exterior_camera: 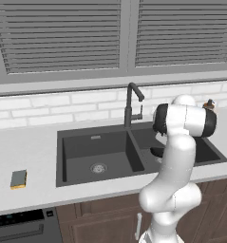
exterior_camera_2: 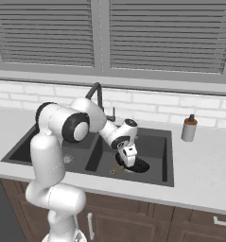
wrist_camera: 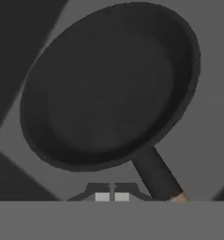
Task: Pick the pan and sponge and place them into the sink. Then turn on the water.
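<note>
The arm [exterior_camera: 174, 166] is built of smooth, glossy white rounded segments, thick and tube-like, joined by dark black bands at the joints. In the right base view a large black disc with a grey ring caps one joint at the left of the frame. The hand ends in a boxy white gripper [exterior_camera_2: 129, 163] with small dark finger tips [wrist_camera: 102, 196] carrying pale square pads.

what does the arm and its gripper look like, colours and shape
The arm is made of glossy white, rounded tube-like segments with dark, nearly black bands at the joints, one ringing a white disc at the elbow. It ends in a small white wrist block carrying the gripper, whose two short fingertips are dark with pale pads. No cables or markings show.
</note>
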